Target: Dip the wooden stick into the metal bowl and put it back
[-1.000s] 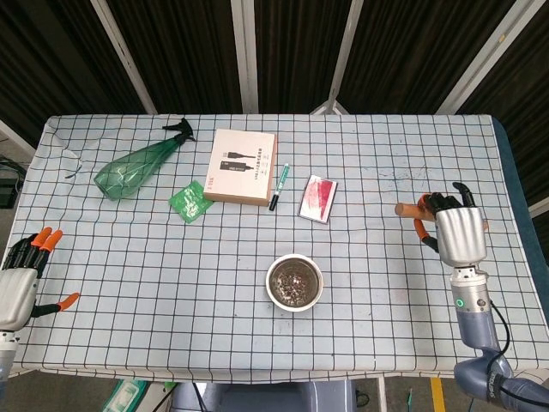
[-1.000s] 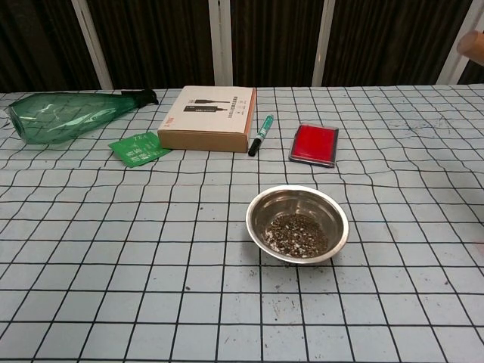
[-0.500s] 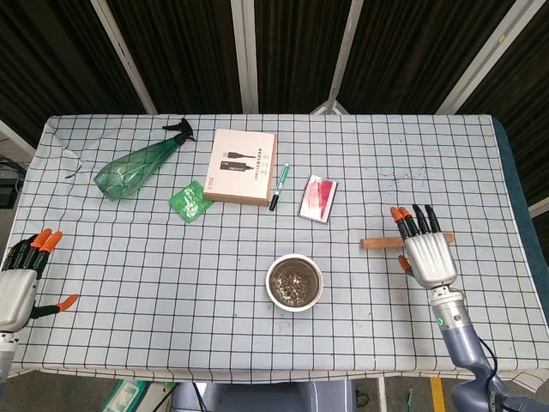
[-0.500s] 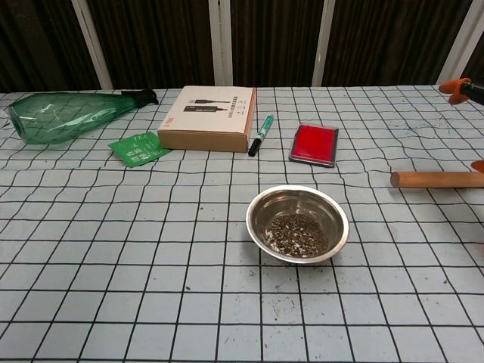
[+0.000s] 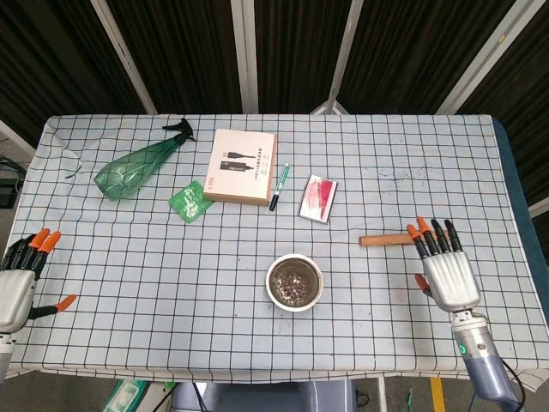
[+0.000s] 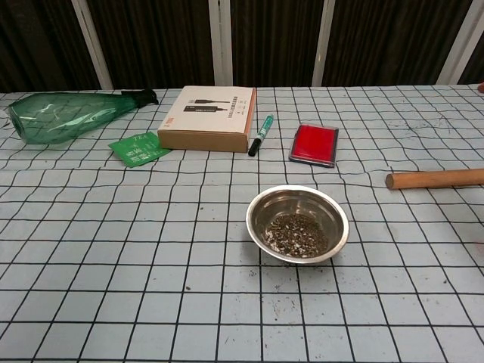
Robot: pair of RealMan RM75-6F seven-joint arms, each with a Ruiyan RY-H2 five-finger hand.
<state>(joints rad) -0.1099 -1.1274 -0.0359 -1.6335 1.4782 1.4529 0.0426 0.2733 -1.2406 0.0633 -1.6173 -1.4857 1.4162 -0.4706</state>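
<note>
The wooden stick (image 5: 386,240) (image 6: 435,179) lies flat on the checked cloth, right of the metal bowl (image 5: 294,281) (image 6: 297,224), which holds dark grit. My right hand (image 5: 444,269) hovers just right of the stick's far end, fingers spread, holding nothing; its fingertips cover that end in the head view. My left hand (image 5: 19,279) sits at the table's left front edge, fingers apart and empty. The chest view shows neither hand clearly.
At the back lie a green spray bottle (image 5: 137,166), a green packet (image 5: 190,202), a cardboard box (image 5: 243,166), a green marker (image 5: 280,186) and a red pad (image 5: 317,198). The table's edge runs close behind both hands.
My right hand brought the stick down from the right side, set it on the cloth, let go and drew back toward the front edge. The left hand stayed put.
</note>
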